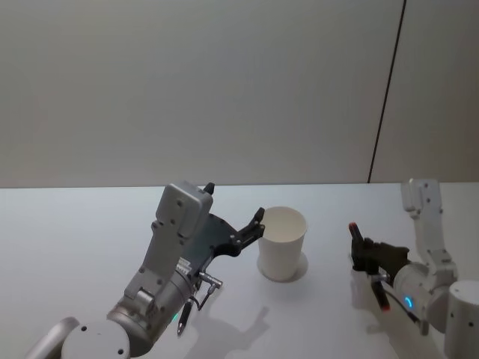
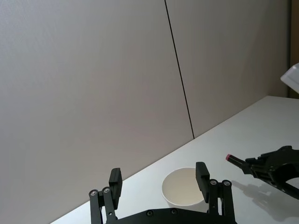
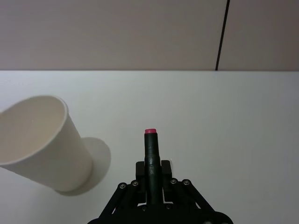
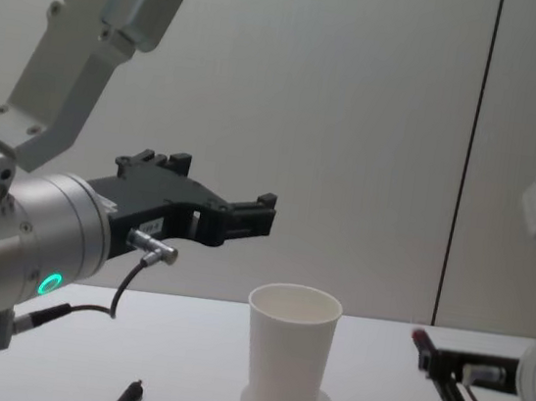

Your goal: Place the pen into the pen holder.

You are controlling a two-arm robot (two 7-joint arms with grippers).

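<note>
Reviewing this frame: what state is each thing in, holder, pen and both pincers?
pen holder: upright on the table, nothing visible inside.
pen: clamped in the right pincer, beside the holder, not yet in it.
right pincer: shut on the pen.
left pincer: open, raised near the holder's rim, holding nothing.
pen-like object: lying on the table, on the robot's left.

One white paper cup (image 1: 283,243). Two pens: a pink-tipped pen (image 3: 151,149) in the right end effector (image 3: 152,169), a second pen (image 1: 182,318) on the counter (image 1: 75,224). Two end effectors, including the left end effector (image 2: 158,175).
</note>
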